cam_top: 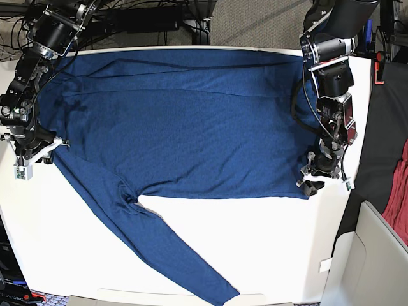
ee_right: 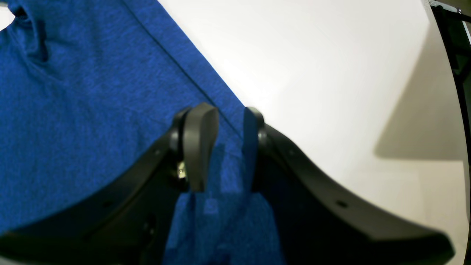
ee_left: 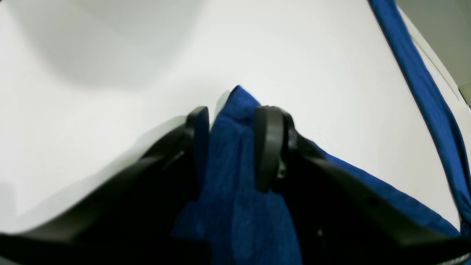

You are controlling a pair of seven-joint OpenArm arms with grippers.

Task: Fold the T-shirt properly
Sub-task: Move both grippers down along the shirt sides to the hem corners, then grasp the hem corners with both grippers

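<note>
Tool point(ee_left: 230, 147) and tool point(ee_right: 220, 147) — both part open at T-shirt point(cam_top: 191, 127)

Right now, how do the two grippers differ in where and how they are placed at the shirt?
The left gripper is part open around a bunched corner of the T-shirt, with white table beyond it. The right gripper is part open above a flat hemmed edge, cloth spreading beside it. Both have their jaws part open at opposite ends.
</note>
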